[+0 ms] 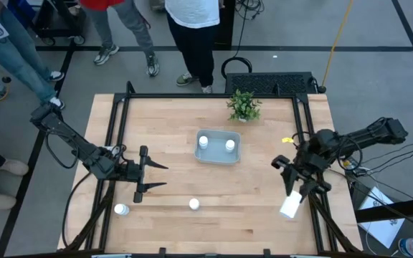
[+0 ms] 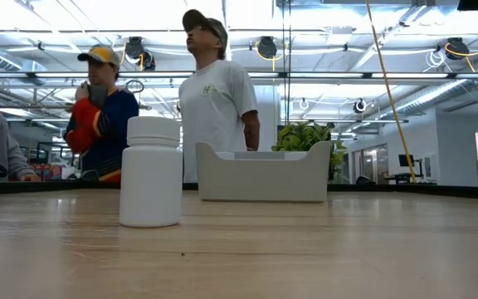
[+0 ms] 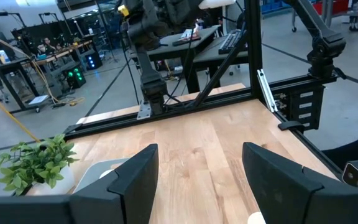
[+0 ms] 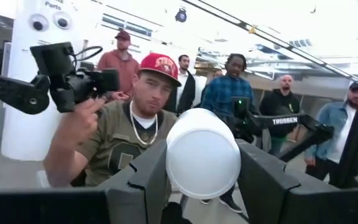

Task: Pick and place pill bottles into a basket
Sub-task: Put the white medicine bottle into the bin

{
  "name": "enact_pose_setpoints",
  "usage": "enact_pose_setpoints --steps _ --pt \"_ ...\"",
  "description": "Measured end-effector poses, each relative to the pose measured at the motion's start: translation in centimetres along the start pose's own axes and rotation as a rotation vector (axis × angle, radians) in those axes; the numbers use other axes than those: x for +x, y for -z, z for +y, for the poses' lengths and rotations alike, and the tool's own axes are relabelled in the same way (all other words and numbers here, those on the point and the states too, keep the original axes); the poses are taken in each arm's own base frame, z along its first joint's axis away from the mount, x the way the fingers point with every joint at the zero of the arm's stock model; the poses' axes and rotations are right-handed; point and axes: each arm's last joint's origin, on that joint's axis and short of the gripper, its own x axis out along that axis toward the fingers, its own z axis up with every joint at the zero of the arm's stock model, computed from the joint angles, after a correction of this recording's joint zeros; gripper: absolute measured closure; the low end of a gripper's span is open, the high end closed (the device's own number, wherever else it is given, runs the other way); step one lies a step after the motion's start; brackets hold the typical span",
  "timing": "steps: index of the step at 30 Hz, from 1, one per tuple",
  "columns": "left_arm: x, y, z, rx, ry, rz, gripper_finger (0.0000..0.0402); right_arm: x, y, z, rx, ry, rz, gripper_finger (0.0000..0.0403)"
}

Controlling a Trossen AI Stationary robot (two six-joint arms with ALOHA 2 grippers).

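The pale grey-blue basket [image 1: 218, 155] sits mid-table with two white pill bottles [image 1: 203, 141] [image 1: 229, 145] standing in it; it also shows in the low view [image 2: 260, 178]. Two loose bottles stand near the table's near edge [image 1: 193, 204] [image 1: 121, 209]; one stands upright close to the low camera [image 2: 150, 172]. My right gripper [image 1: 293, 190] is shut on a fifth bottle [image 1: 290, 207] above the table's near right part. My left gripper [image 1: 153, 175] is open and empty at the left, left of the basket. My right gripper pinches the bottle's round side [image 4: 174, 163] between its two fingers [image 4: 143, 180]. The fingers point roughly level toward the table's near edge, and the bottle lies along them with one round end [image 4: 202, 152] facing the wrist camera. The bottle is lifted clear of the table.
A small green potted plant [image 1: 244, 105] stands at the far edge behind the basket. A black frame runs along the table's left and right sides [image 1: 113, 143]. Several people stand beyond the far edge [image 1: 192, 29] and in the room around the table.
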Motion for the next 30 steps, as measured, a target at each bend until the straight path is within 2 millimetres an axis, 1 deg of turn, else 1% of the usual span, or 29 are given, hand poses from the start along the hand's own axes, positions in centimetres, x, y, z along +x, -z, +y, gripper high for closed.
enact_pose_setpoints --steps 4,7,11,13,20,23,26,30 --pt "0.0 0.0 0.0 0.0 0.0 0.0 0.0163 0.1 0.4 -0.1 0.016 0.011 0.013 0.0252" --pt "0.0 0.0 0.0 0.001 0.0 0.0 0.0163 0.0 0.3 -0.4 0.01 0.087 0.006 0.0252" --pt "0.0 0.0 0.0 0.004 -0.001 0.0 0.0163 -0.3 0.6 -1.2 0.005 0.321 0.021 0.0252" --pt "0.0 0.0 0.0 0.007 -0.001 0.0 0.0163 -0.6 0.7 -1.7 -0.021 0.467 0.037 0.0252" --pt "0.0 0.0 0.0 0.008 -0.001 0.0 0.0163 -1.1 2.1 -3.0 -0.091 0.872 0.162 0.0252" --pt "0.0 0.0 0.0 0.012 -0.009 0.001 0.0163 -1.3 2.8 -3.5 -0.094 0.995 0.238 0.0252" --pt "0.0 0.1 0.1 0.017 -0.039 0.016 0.0163 -1.1 2.9 -4.2 -0.097 1.098 0.318 0.0252" --pt "0.0 0.3 0.2 0.013 -0.078 0.033 0.0163 -0.5 3.2 -5.3 -0.102 1.189 0.432 0.0252"
